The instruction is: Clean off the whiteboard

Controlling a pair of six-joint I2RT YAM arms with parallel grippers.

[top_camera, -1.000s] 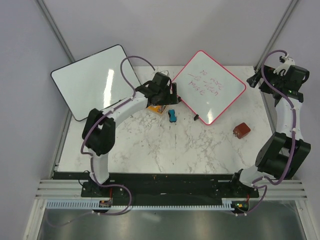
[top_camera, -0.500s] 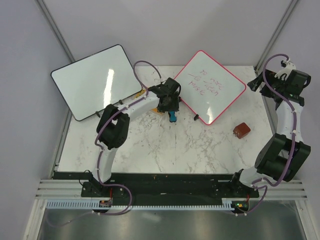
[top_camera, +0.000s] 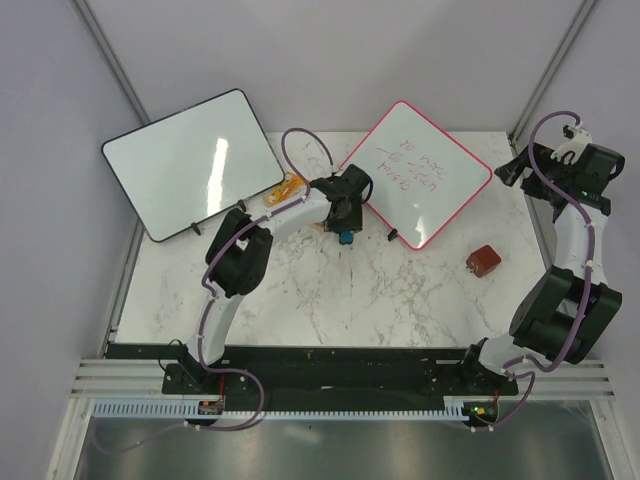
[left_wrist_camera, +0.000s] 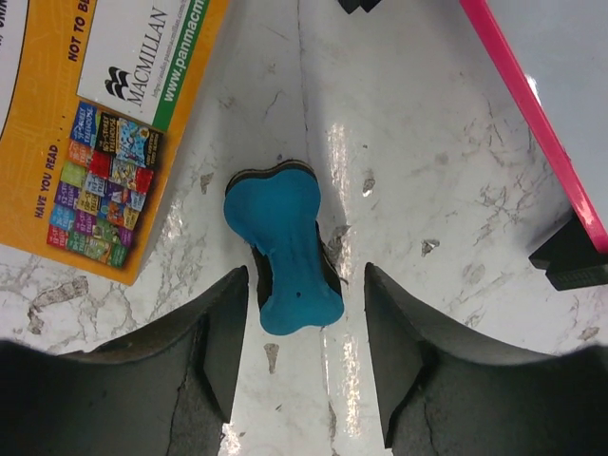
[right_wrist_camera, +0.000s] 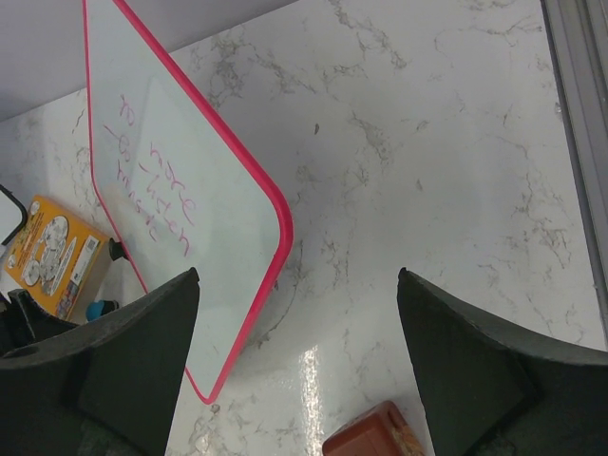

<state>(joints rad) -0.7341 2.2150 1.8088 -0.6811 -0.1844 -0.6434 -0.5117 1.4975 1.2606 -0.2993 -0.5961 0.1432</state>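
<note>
Blue eraser [left_wrist_camera: 285, 252] lies between the left hand's [left_wrist_camera: 304, 271] parted jaws, ungripped; right hand [right_wrist_camera: 296, 275] gapes empty.

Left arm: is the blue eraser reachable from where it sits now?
Probably yes. The left gripper straddles the blue eraser, one finger on each side and not yet touching. The orange booklet and the whiteboard sit off to the sides, outside the closing path.

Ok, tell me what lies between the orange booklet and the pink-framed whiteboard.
A blue eraser, with the left gripper open astride it. The left wrist view shows this.
</note>
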